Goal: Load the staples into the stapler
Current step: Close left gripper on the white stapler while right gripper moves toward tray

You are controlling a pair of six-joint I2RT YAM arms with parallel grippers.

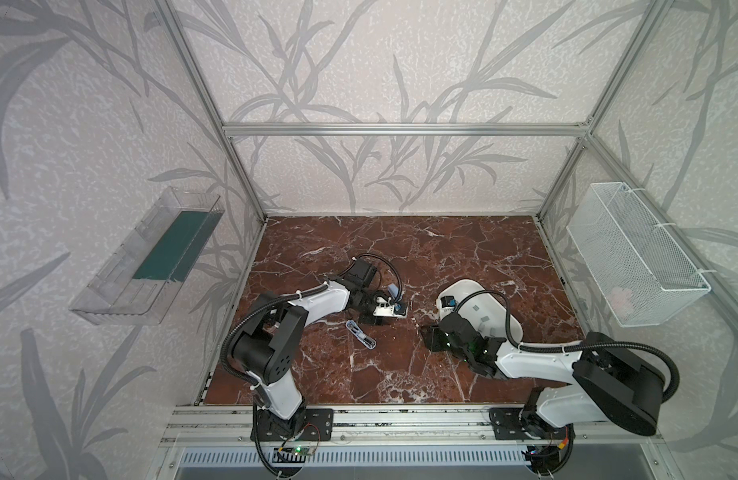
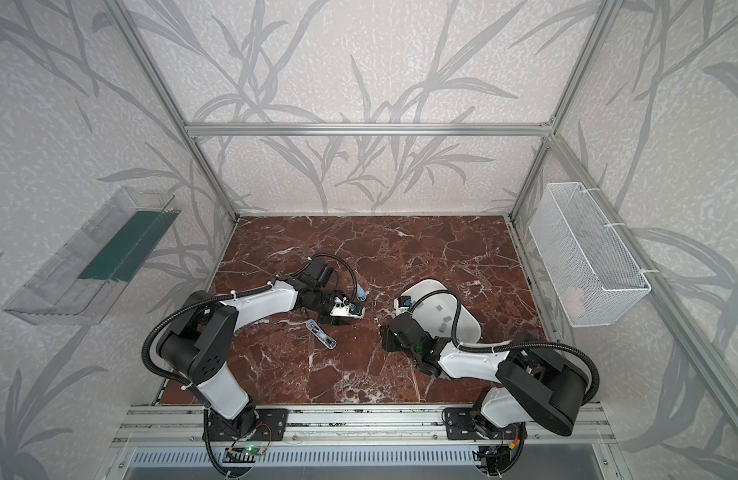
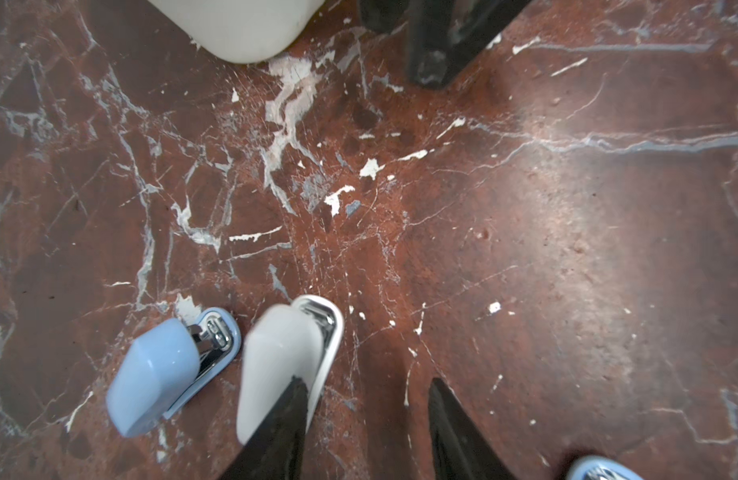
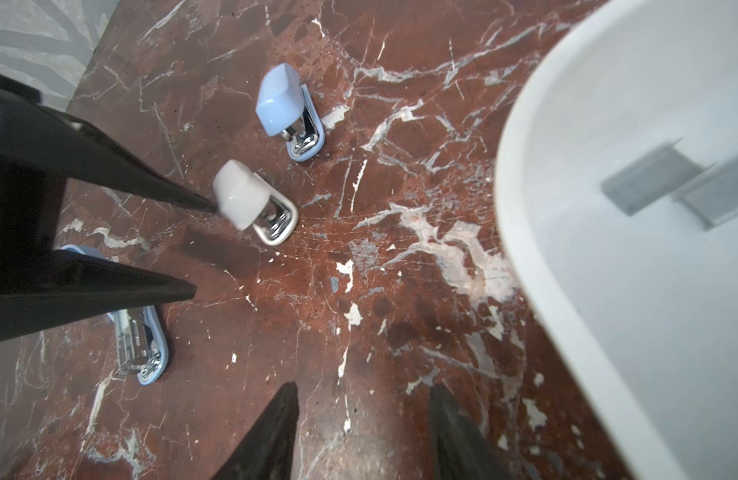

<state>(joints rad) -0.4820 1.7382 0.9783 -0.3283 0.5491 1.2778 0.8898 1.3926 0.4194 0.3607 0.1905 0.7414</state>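
Observation:
Three small staplers lie on the marble. A closed blue stapler [image 4: 286,108] lies farthest back, a white stapler [image 4: 251,199] in the middle, and a blue stapler [image 4: 139,340] spread open with its metal channel showing [image 1: 361,333]. My left gripper [image 3: 369,399] is open over bare marble. One of its fingers [image 3: 292,415] rests against the side of the white stapler [image 3: 284,357], and nothing lies between the jaws. Grey staples [image 4: 645,183] lie in the white tray [image 4: 525,249]. My right gripper [image 4: 363,415] hovers open and empty beside the tray's near edge [image 1: 431,336].
The closed blue stapler [image 3: 168,370] sits right beside the white one. A clear plastic bin [image 1: 147,257] hangs on the left wall and a white wire basket [image 1: 637,253] on the right wall. Both grippers face each other across a patch of bare marble.

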